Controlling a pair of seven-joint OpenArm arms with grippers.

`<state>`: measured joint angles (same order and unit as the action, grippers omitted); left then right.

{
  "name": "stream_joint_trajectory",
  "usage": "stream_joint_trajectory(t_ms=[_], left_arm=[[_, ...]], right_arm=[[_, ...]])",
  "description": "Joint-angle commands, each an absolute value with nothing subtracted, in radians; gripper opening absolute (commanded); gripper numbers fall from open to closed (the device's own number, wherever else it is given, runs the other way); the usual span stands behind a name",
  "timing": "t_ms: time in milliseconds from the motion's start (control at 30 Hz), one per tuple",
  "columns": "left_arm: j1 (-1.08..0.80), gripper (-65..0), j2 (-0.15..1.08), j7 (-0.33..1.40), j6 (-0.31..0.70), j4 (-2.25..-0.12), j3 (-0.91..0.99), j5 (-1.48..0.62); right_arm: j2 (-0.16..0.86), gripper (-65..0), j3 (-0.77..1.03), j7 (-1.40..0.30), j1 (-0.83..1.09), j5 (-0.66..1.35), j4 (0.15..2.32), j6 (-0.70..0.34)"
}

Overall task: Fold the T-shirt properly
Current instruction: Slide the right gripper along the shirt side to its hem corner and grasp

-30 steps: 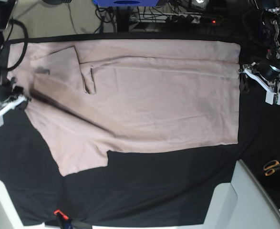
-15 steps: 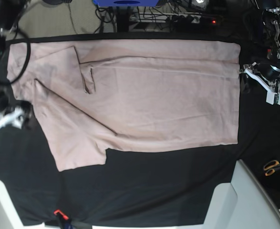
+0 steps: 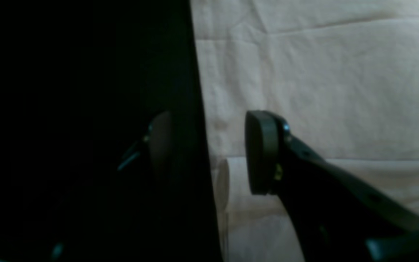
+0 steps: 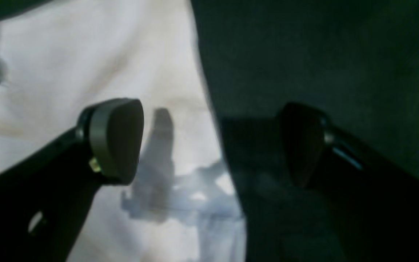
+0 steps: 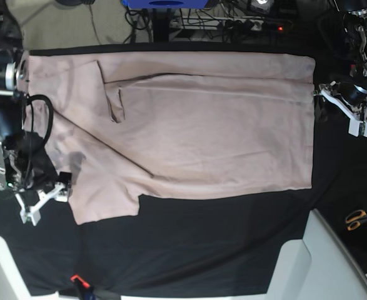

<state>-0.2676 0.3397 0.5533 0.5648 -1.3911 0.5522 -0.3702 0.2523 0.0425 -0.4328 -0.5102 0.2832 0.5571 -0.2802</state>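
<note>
Overhead base view; close wrist views

Pale pink T-shirt [image 5: 196, 131], spread flat, partly folded, one short sleeve pointing toward the near edge

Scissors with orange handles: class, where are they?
Base view, far right edge: the scissors lie on the black table covering, beyond the T-shirt.

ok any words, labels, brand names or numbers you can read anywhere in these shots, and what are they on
None can be read.
T-shirt: plain pink, no print or visible tag.
Black table covering: no markings.
Left gripper and right gripper: pads and fingers bear no legible text in the wrist views.
Blue object at the top edge of the base view: anything on it is too small to read.
</note>
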Motion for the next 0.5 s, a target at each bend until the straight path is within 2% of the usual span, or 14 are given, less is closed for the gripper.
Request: stream_joint_trajectory(t_ms=[0,100,333,467], left_arm=[[-0.265,-33.6,0.361,0.535,0.565,-1.408,0.559,-0.383],[-0.265,-33.6,0.363,0.535,0.565,-1.406,0.559,-0.383],[-0.262,-33.6,0.361,0.535,0.565,-1.403,0.559,-0.383],[-0.260,-33.6,0.361,0.535,0.565,-1.403,0.559,-0.383]], right_arm=[[0.266,-8.7,0.033,-0.387,-0.565,0.289,0.522,-0.283],[0.266,-8.7,0.008,-0.323,-0.595,0.289,0.417,-0.283],[0.229,-9.2,-0.031,-0.314,-0.584,0.291,0.412,-0.285],[0.216,-19.1,-0.031,-0.314,-0.584,0.289,0.412,-0.285]])
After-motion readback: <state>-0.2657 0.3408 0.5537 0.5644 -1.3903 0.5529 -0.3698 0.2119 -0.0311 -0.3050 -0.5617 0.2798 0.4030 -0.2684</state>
